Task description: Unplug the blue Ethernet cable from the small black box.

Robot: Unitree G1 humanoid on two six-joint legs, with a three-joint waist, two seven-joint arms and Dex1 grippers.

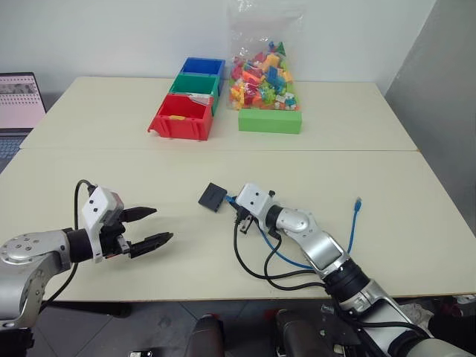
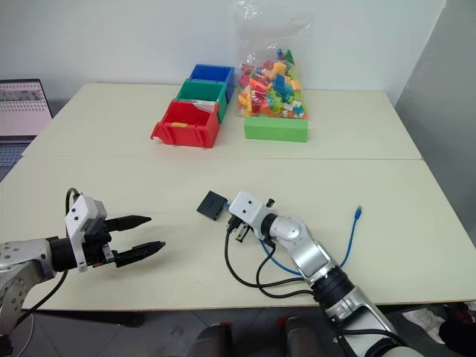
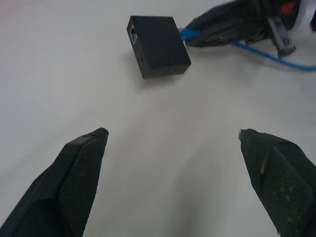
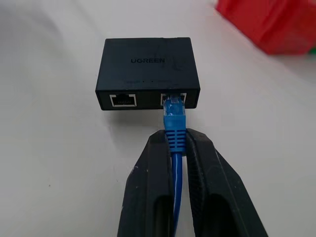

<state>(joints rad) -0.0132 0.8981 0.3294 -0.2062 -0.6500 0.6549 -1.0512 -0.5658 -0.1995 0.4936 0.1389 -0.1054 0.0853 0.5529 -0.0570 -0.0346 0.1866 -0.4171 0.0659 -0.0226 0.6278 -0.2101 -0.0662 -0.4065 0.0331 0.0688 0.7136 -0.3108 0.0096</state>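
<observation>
Fingers of the right gripper (image 4: pixel 178 148) are clamped on the blue Ethernet cable (image 4: pixel 174 129) just behind its plug, which sits in one port of the small black box (image 4: pixel 148 64) (the port beside it is bare). That box lies near the middle of the pale table (image 1: pixel 111 156), while the left gripper (image 1: pixel 152 227) hangs well to its left, fingers spread and holding nothing.

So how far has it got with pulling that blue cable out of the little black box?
Done: the right gripper has its jaws shut on the blue Ethernet cable, just behind the plug. In hand: that grip. Left: the plug still sits in the small black box, so the pull itself. The left gripper hovers open nearby.
</observation>
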